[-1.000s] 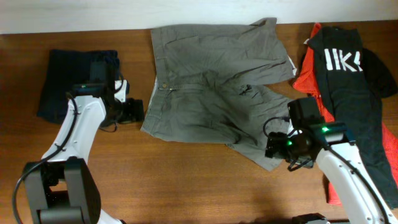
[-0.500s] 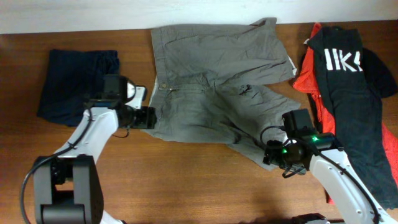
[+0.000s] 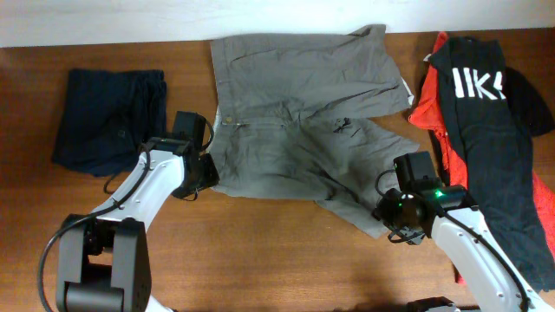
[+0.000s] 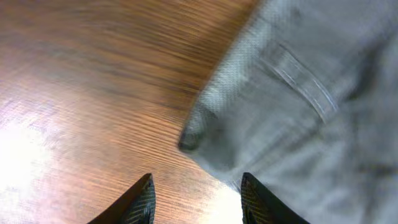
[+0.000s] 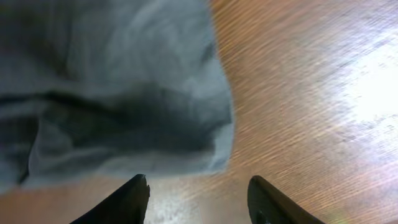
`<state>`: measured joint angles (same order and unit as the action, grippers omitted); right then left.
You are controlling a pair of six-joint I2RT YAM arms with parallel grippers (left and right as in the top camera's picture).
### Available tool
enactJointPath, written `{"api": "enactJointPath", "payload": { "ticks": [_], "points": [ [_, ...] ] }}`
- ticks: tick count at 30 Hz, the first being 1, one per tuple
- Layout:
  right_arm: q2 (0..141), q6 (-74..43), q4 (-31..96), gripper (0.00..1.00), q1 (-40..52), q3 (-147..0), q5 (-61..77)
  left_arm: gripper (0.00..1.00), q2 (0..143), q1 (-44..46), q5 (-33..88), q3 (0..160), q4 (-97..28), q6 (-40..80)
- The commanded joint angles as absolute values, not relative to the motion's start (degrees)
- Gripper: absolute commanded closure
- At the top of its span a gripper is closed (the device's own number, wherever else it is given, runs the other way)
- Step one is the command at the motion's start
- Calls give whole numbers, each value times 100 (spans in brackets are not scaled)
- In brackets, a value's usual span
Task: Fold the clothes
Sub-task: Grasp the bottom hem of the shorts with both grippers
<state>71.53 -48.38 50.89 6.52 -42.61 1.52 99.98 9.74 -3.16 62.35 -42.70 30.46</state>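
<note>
At the far left of the wooden table (image 3: 260,251) the navy trousers (image 3: 104,121) lie in a dark heap, close to the left pincer (image 3: 206,176). That pincer sits just to their right, at the lower left corner of the grey-khaki trousers (image 3: 295,130), which are spread flat and wrinkled across the middle of the table with the buttoned waistband along their left edge. In the left wrist view the left pincer (image 4: 196,200) stands apart, both fingers (image 4: 142,202) low over the wood; the waistband corner of the grey-khaki trousers (image 4: 292,106) lies just ahead of the gap, and the cloth edge runs down beside the right-hand finger, but nothing is gripped. Further right, the lower trouser leg ends near the right pincer (image 3: 386,212), which is at the hem's outer corner. In the right wrist view the right pincer (image 5: 199,200) is also apart, its fingers (image 5: 124,199) spread over bare wood, with the hem corner of the grey-khaki trousers (image 5: 124,93) just ahead of the gap and not between the tips. At the far right the red garment (image 3: 429,108) lies under the black T-shirt (image 3: 486,139) with white print, both near the right arm and untouched.
</note>
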Motion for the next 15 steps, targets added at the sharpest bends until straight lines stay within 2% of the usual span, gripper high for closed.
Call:
{"api": "enactJointPath", "payload": {
  "ticks": [1,2,5,6,7,10,15],
  "points": [
    [7164,-6106,5063,44,672,-4230,-294,58,9942,976,-716,6195,-4252,4954],
    [7164,-6628,5063,44,672,-4230,-290,58,9955,976,-714,6195,-4252,5675],
    [7225,-7380,5024,43,674,-4230,-292,60,9963,976,-716,6195,-4252,6667],
    [7334,-7599,4941,36,683,-4233,-290,61,9963,976,-707,6195,-4252,7048],
    [7509,-7741,4871,25,714,-4230,-283,61,9963,976,-711,6195,-4248,7360],
    [7861,-7813,4678,21,858,-4233,-130,61,9963,976,-716,6195,-4239,7620],
    [8604,-7863,4182,21,1319,-4233,200,61,9968,976,-716,6195,-4005,7675]
  ]
}}
